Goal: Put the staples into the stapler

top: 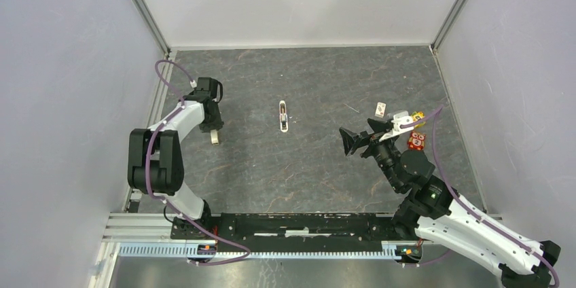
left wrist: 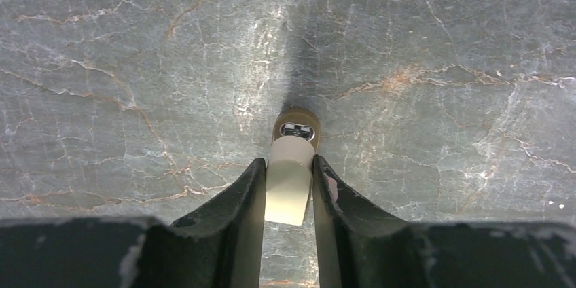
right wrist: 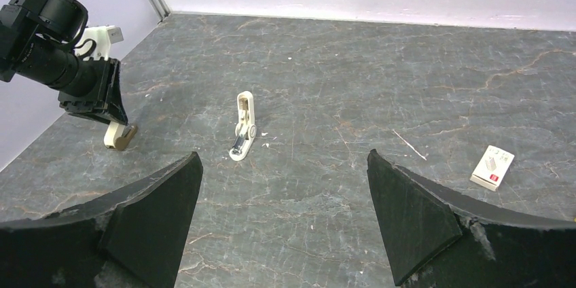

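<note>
Open stapler (top: 283,117) at mid-table, upper arm swung back flat. To its left, the left gripper (left wrist: 288,164) has its fingers (left wrist: 251,196) pressed against both sides of a cream piece with a brown end (left wrist: 289,196), low at the tabletop (left wrist: 136,64). To the stapler's right, the right gripper (right wrist: 284,157) has its jaws spread wide and holds nothing. The staple box (right wrist: 492,168), whitish with a red mark, lies farther right of the stapler. A thin pale strip (right wrist: 409,145) lies between box and stapler.

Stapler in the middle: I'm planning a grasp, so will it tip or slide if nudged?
The stapler probably won't tip easily: its upper arm lies swung back flat in line with the base. It looks small and plastic, so it is likely light and would slide readily on the smooth table. The body seems rigid, though the hinge may swing.
</note>
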